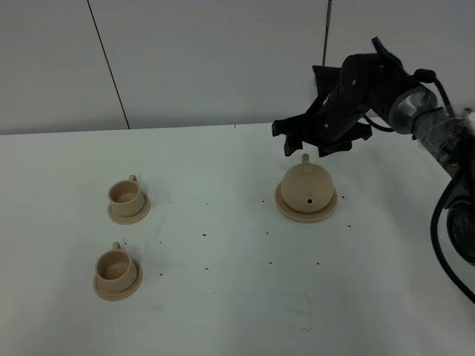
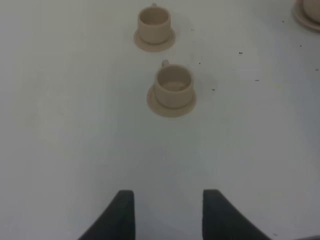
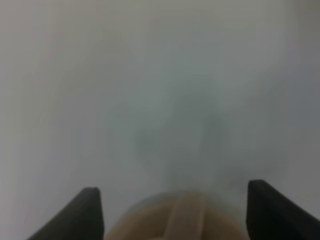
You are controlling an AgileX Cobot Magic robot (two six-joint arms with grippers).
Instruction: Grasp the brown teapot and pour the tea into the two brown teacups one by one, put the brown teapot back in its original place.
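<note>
The brown teapot (image 1: pixel 306 189) sits on its wide tan saucer, the original place (image 1: pixel 326 211), at the table's right middle. My right gripper (image 1: pixel 306 148) hovers just above and behind the pot, open, holding nothing. In the right wrist view the gripper (image 3: pixel 172 189) straddles the blurred top of the teapot (image 3: pixel 150 227), its fingers standing wide on either side. The two brown teacups (image 1: pixel 126 194) (image 1: pixel 116 265) stand on small saucers at the left. My left gripper (image 2: pixel 167 215) is open and empty, short of the nearer teacup (image 2: pixel 173 86), with the other teacup (image 2: pixel 154 24) beyond.
The white table (image 1: pixel 223 297) carries small dark specks. A pale panelled wall (image 1: pixel 208 59) rises behind the far edge. The right arm's cables (image 1: pixel 445 222) hang at the right border. The teapot saucer's edge (image 2: pixel 306 15) shows in a corner of the left wrist view.
</note>
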